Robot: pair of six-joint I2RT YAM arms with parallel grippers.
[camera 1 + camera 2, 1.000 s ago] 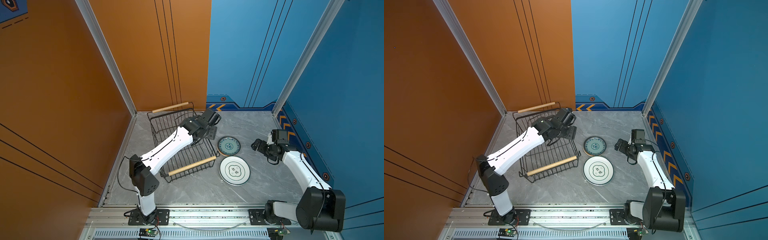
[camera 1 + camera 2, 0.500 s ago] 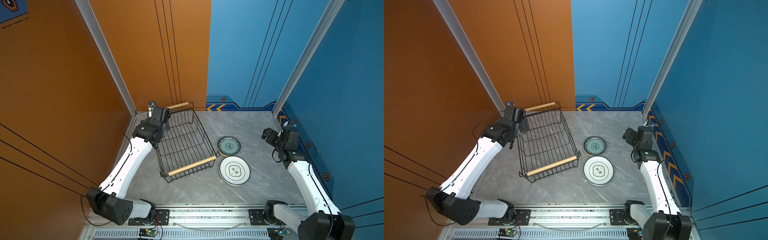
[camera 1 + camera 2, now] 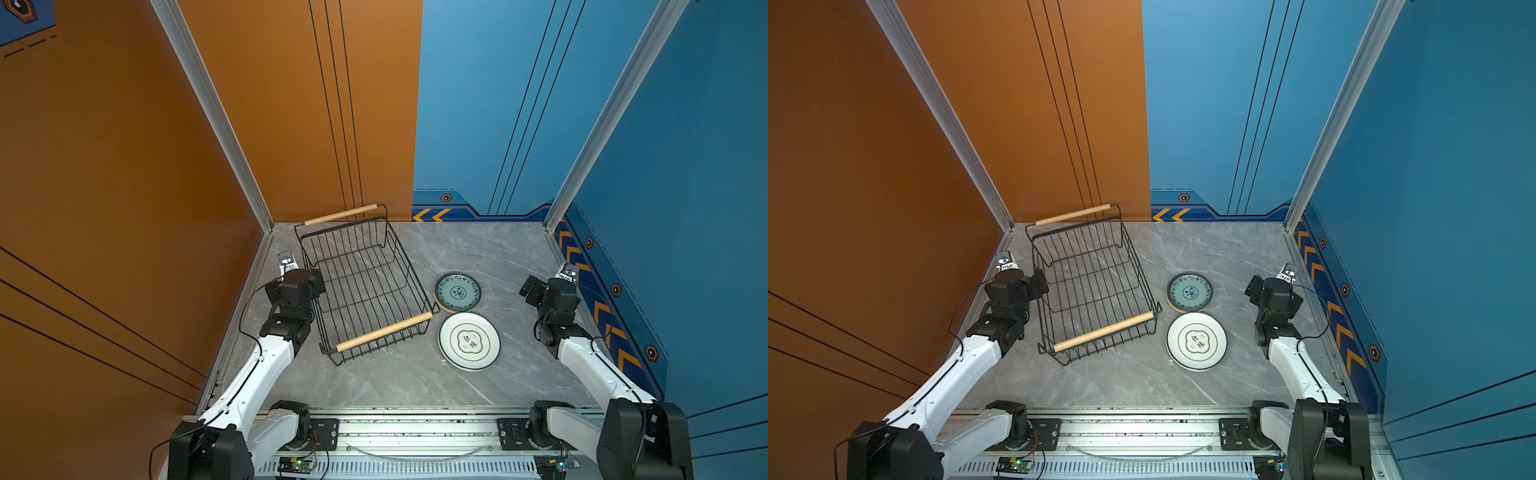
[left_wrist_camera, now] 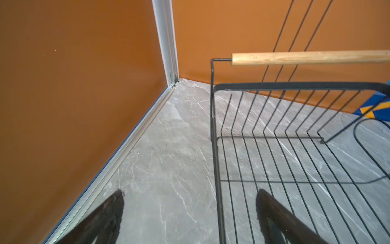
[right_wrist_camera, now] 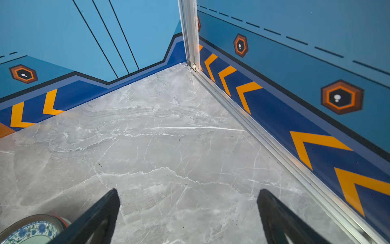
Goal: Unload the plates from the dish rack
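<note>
Grey marble desk (image 3: 478, 249): carries the rack and two plate piles; bounded by the orange wall (image 3: 124, 166) on the left and the blue wall (image 3: 685, 166) on the right.
Dish rack (image 3: 360, 286): black wire, upright on the desk left of centre, set at a slant, far end close to the orange wall; shows only bare wire, with desk visible through its floor.
Rack handles: pale wooden rods, one at the far end (image 3: 340, 215), one at the near end (image 3: 384, 332).
Teal-patterned plate (image 3: 458, 291): flat, just right of the rack's near corner, atop a small pile with an orange edge showing beneath; seen in both top views (image 3: 1190, 292).
White plate (image 3: 469, 341): dark rim, dark emblem, face up, in front of the teal pile and almost touching it, right of the near handle.
Left jaws: spread wide, grasping nothing; well above the rack's left long side; one fingertip (image 4: 114, 211) over bare desk, the other above the wire floor, side rim between; contact with the wire impossible to tell.
Right jaws: released, spread wide above bare desk near the blue wall, right of both piles and well apart from them.
Arms: left arm (image 3: 266, 365) reaching along the orange wall, right arm (image 3: 582, 361) along the blue.
</note>
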